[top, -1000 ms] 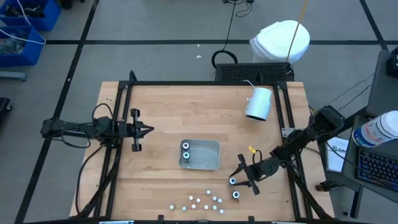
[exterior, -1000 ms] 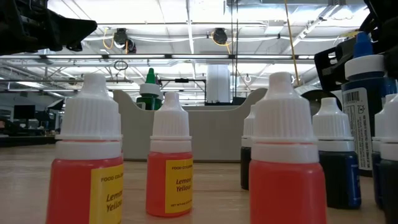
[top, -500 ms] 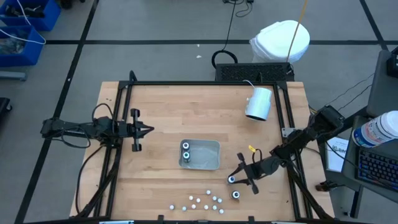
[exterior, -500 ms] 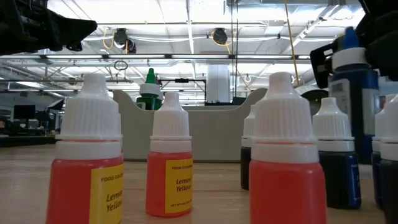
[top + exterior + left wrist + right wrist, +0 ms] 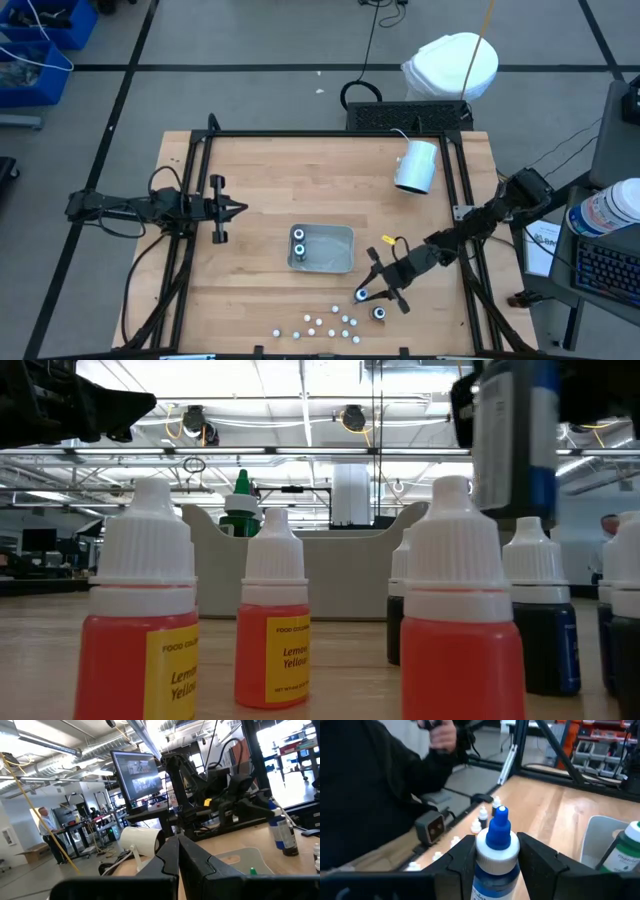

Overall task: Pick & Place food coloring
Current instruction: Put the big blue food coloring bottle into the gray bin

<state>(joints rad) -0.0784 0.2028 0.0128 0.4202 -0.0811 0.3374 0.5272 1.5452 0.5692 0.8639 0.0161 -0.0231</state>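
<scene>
The food coloring is a set of small dropper bottles. Two stand in the grey tray (image 5: 335, 250), one of them green-capped (image 5: 625, 851). One dark bottle (image 5: 380, 313) stands on the table by my right gripper. My right gripper (image 5: 368, 290) hangs over the table's near right part, just right of the tray, shut on a blue-tipped bottle (image 5: 498, 842), which also shows high up in the low view (image 5: 510, 435). My left gripper (image 5: 238, 208) waits shut over the table's left side, touching nothing. My right gripper pinches the blue-tipped bottle between its two fingers (image 5: 464, 857), on the body just under the white collar (image 5: 492, 870). The fingers reach in slanting down from the table's right. The bottle stays upright and is lifted clear of the table, its base above the neighbouring caps (image 5: 505, 510).
Several small white-capped bottles (image 5: 322, 324) stand in a cluster at the near edge, red-filled ones (image 5: 145, 620) right before the low camera. A white cylinder (image 5: 417, 166) lies at the far right. A black frame (image 5: 200, 150) rims the table. A person sits beyond the near edge (image 5: 375, 785).
My right gripper has risen and moved toward the table's left, closer to the tray, closing a little. The blue-tipped bottle has gone up with it, upright, and now hangs above the caps of the bottles near the front edge.
</scene>
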